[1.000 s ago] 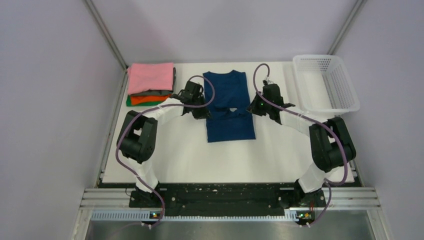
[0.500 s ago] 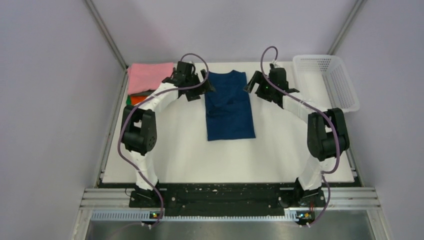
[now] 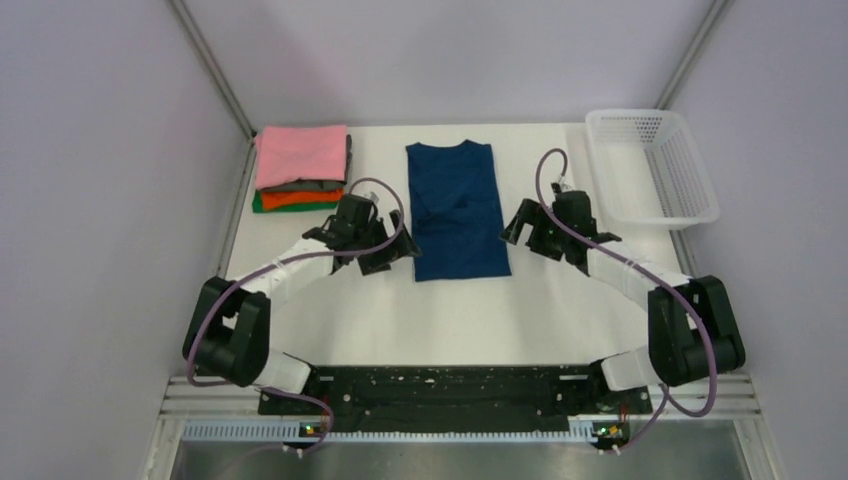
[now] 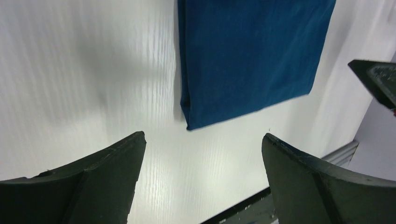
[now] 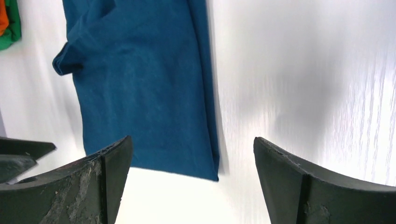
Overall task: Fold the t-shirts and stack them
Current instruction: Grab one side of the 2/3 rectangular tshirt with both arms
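Note:
A navy blue t-shirt (image 3: 458, 210) lies flat mid-table, folded into a narrow strip with its collar at the far end. Both grippers flank its near hem. My left gripper (image 3: 390, 256) is open beside the near left corner, nothing between its fingers. In the left wrist view that corner of the t-shirt (image 4: 247, 56) lies just ahead of the left gripper (image 4: 203, 136). My right gripper (image 3: 520, 238) is open by the near right edge. The right wrist view shows the t-shirt (image 5: 149, 84) just ahead of the open right gripper (image 5: 192, 140). Folded t-shirts (image 3: 302, 155) are stacked at far left, pink on top.
A white mesh basket (image 3: 655, 165) stands at the far right corner. The stack's orange and green layers (image 5: 7, 28) show at the right wrist view's upper left. The table's near edge and black rail (image 3: 450, 385) run in front of the arms.
Both grippers were shut at the shirt's middle, carried it toward the collar end and opened. They have since drawn back toward the near hem, and the shirt now lies flatter.

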